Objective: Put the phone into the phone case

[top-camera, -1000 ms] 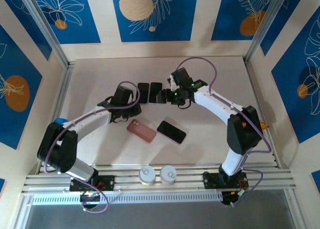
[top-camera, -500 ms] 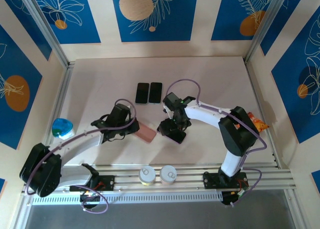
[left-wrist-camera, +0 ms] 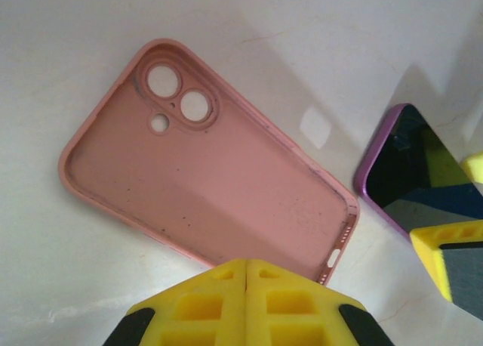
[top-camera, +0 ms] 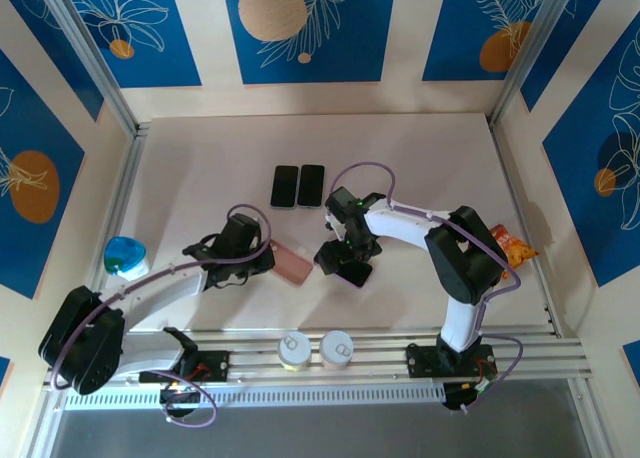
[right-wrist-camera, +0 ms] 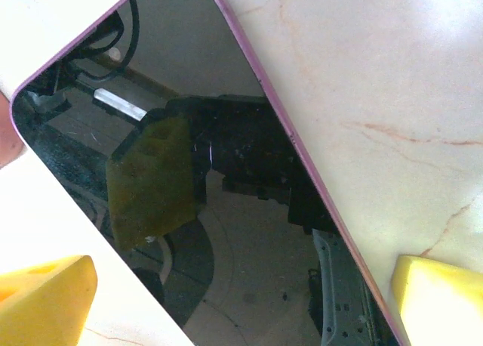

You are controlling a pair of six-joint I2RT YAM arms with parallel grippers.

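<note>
The pink phone case (left-wrist-camera: 204, 180) lies open side up on the table, its camera holes at the far end. My left gripper (left-wrist-camera: 247, 267) is shut with nothing between its yellow fingers, its tips over the case's near corner. From above, the case (top-camera: 295, 266) sits just right of the left gripper (top-camera: 262, 260). The phone (right-wrist-camera: 226, 210), black screen up with a purple rim, lies flat to the case's right. My right gripper (right-wrist-camera: 241, 316) is open and straddles it, one yellow fingertip (right-wrist-camera: 45, 297) on each side. In the top view the right gripper (top-camera: 340, 256) covers most of the phone (top-camera: 352, 272).
Two more black phones (top-camera: 285, 186) (top-camera: 311, 185) lie side by side farther back. A blue object (top-camera: 125, 255) sits at the left edge, an orange packet (top-camera: 515, 248) at the right. Two cans (top-camera: 294, 350) (top-camera: 336, 348) stand on the front rail.
Both grippers came toward the near side from beside the back phones. The right one has lowered over the purple-rimmed phone; the left one has settled at the case's left edge.
</note>
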